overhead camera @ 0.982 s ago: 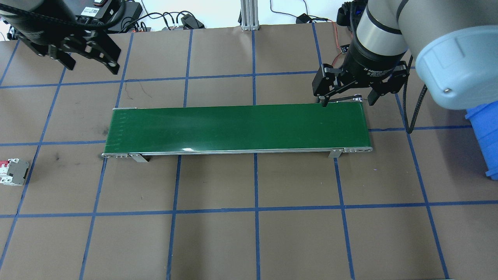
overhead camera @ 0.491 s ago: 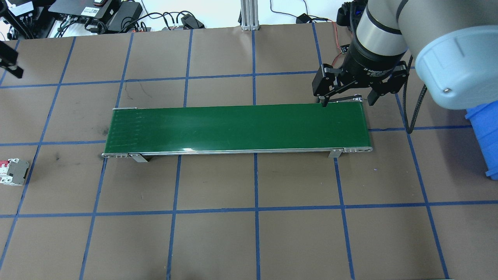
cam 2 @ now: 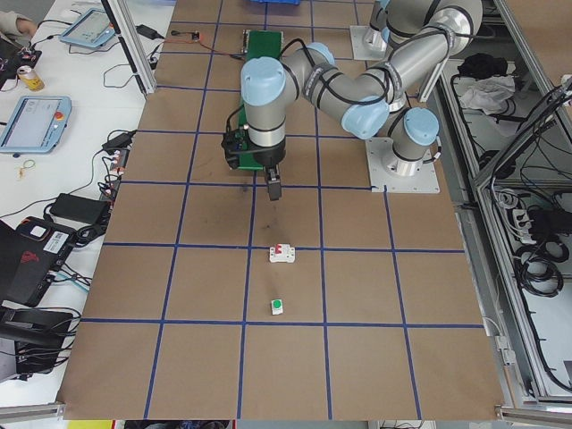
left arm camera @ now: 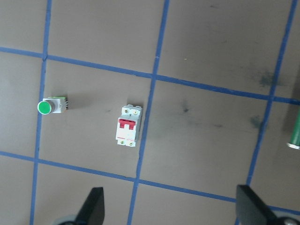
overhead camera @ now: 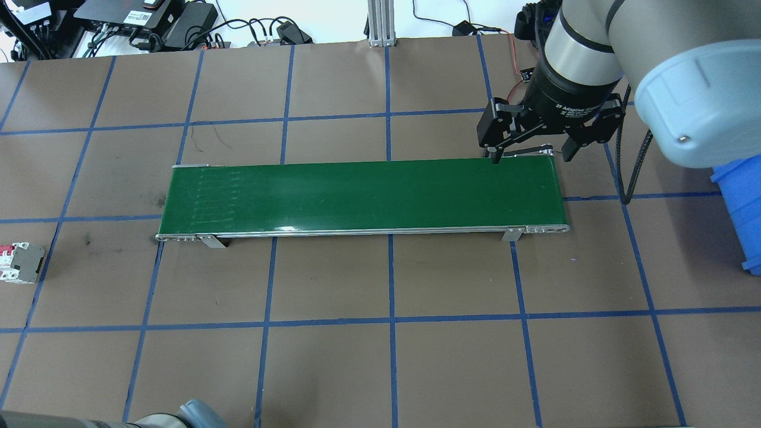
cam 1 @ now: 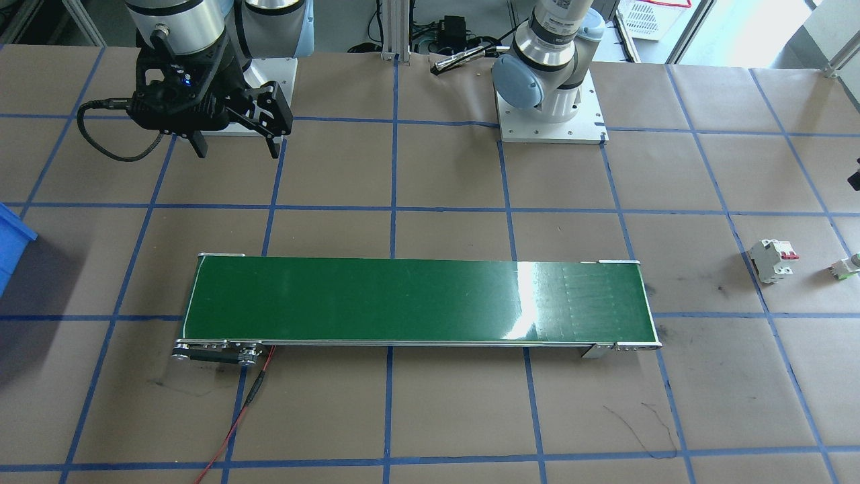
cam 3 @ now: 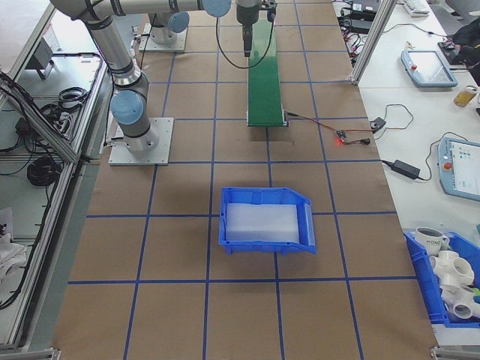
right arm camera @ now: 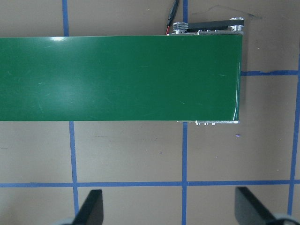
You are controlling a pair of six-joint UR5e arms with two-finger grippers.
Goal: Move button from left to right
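The button (left arm camera: 44, 107), green cap on a white base, lies on the brown table left of a white breaker (left arm camera: 128, 125) with red switches. It also shows as the button (cam 2: 277, 307) and at the frame edge as the button (cam 1: 845, 267). My left gripper (left arm camera: 171, 213) hangs open high above both, its fingertips (left arm camera: 96, 206) wide apart. It is out of the overhead view. My right gripper (overhead camera: 529, 156) is open and empty over the right end of the green conveyor belt (overhead camera: 362, 196), also shown as my right gripper (cam 1: 235, 144).
A blue bin (cam 3: 266, 219) stands on the table beyond the belt's right end, visible as the bin (overhead camera: 743, 202). The breaker (overhead camera: 21, 261) sits beyond the belt's left end. Cables and power supplies (overhead camera: 178, 24) line the far edge.
My left gripper has swung left out of the overhead view, and part of that arm now shows at the bottom edge. Faint marks on the belt have drifted right. The right arm is still.
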